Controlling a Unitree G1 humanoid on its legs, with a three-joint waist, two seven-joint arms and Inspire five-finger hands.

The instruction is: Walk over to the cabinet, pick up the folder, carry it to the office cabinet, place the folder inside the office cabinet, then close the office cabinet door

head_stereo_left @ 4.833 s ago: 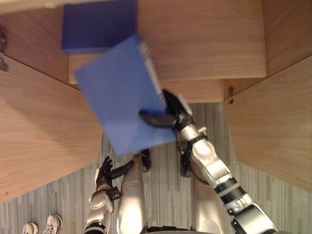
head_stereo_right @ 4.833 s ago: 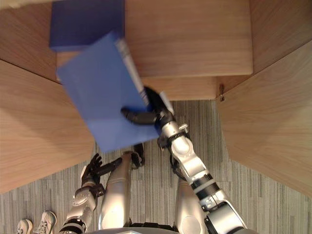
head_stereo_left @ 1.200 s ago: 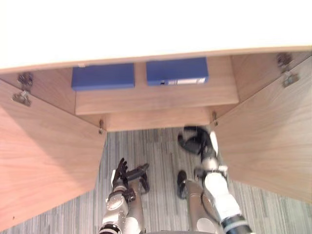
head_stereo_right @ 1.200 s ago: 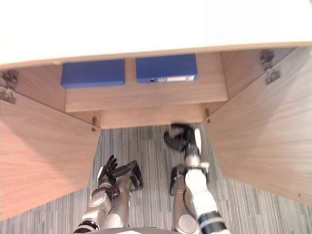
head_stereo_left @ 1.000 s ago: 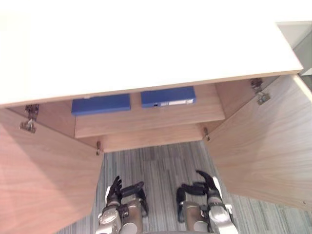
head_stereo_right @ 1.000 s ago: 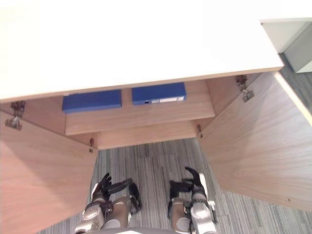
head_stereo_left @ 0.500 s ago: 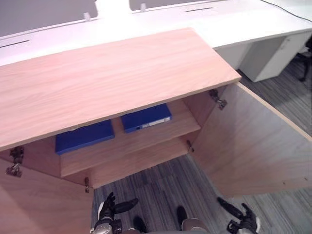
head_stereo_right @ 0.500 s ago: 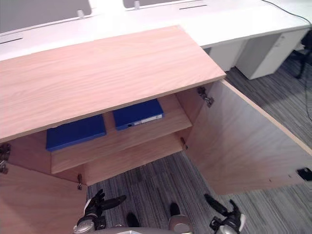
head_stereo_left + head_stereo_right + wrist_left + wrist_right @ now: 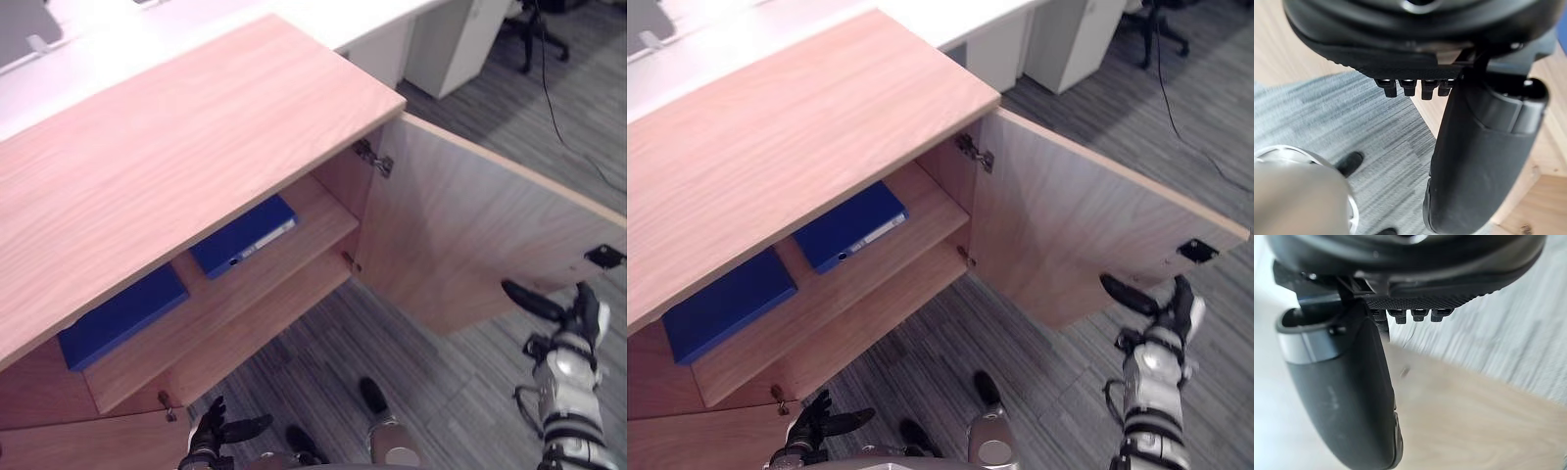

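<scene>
Has shelved flat blue folder (image 9: pixel 243 236) in light wooden office cabinet (image 9: pixel 176 147); must yet close right wooden door (image 9: pixel 470 235), empty right hand (image 9: pixel 573 315) spread nearby.

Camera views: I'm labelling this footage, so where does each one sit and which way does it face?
Left eye view: on the head, looking down at the open cabinet, a folder and a second folder on its shelf; left robot hand low, right robot hand by the right door.
Right eye view: beside it; shares that whole scene, slightly offset.
Left wrist view: along the left robot hand's thumb, towards carpet.
Right wrist view: along the right robot hand's thumb, towards wood, likely the door.
</scene>
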